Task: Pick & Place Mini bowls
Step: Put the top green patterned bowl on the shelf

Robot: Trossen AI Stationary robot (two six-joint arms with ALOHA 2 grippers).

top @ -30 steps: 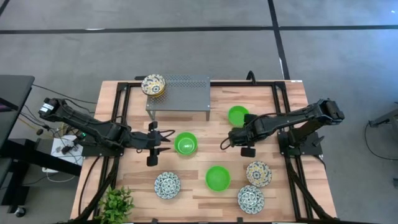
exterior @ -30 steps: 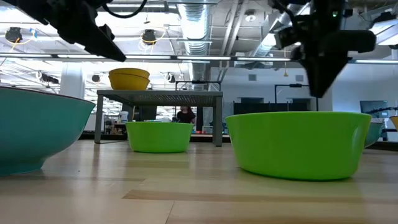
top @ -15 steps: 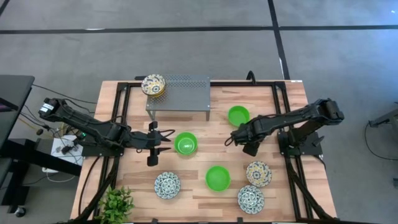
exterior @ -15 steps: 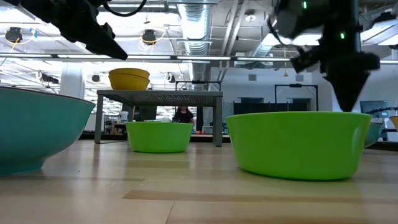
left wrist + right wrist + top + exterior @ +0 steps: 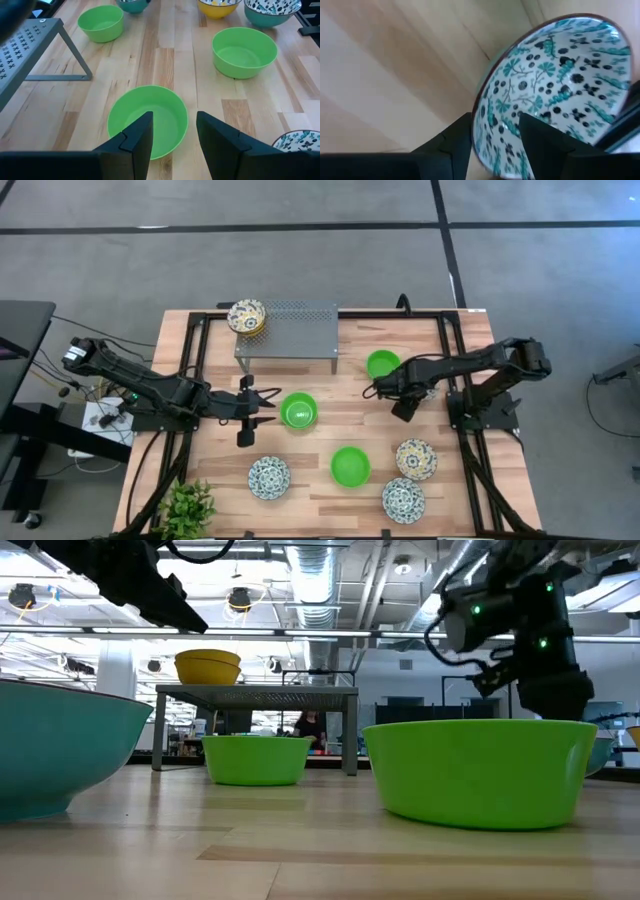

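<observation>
Green bowl (image 5: 298, 411) sits mid-bench, just right of the left end effector (image 5: 255, 408), which hangs released, fingers (image 5: 137, 137) apart over the bowl's near rim. A second green bowl (image 5: 382, 364) sits right of the grey stand (image 5: 290, 330). A third green one (image 5: 350, 466) is toward the front. Right end effector (image 5: 380, 388) hangs just beside the second green bowl, above the bench (image 5: 330, 385). Its wrist view is filled by a blue-white bowl (image 5: 555, 85), tilted, rim right at the end effector; cannot tell if it is clenched on it or released. Two more blue-white bowls sit at the front, one left (image 5: 269, 477), one right (image 5: 403, 500). A cream bowl (image 5: 415, 459) sits just behind the right one. Cream stack (image 5: 246, 317) rests on the stand's left end.
</observation>
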